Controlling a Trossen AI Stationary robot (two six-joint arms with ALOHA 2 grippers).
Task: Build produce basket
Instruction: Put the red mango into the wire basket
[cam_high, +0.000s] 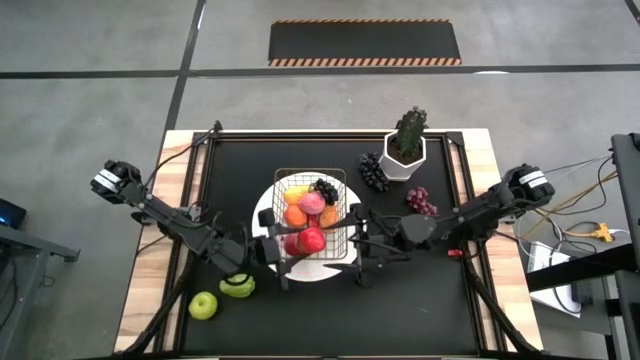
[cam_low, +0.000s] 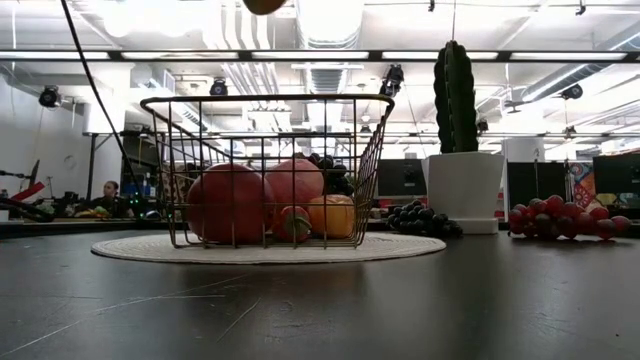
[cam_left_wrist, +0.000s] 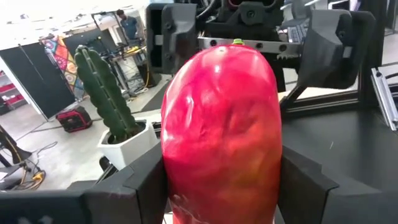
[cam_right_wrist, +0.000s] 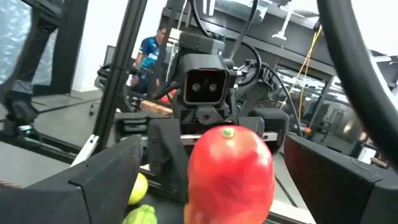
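Observation:
A red mango hangs over the near part of the wire basket, which stands on a round white plate and holds an apple, a peach, an orange and dark grapes. My left gripper is shut on the mango from the table's left. My right gripper faces it from the right, open, its fingers wide on either side of the mango's far end without touching it. My left gripper pinches the mango's two long sides between its two fingers. The fingers come level from the table's left and lie along the fruit. The mango is lifted clear above the basket, its stem end pointing at my right gripper.
A green apple and a green pepper lie near the table's front left. Dark grapes, red grapes and a potted cactus-like plant are at the back right. People show in the room beyond.

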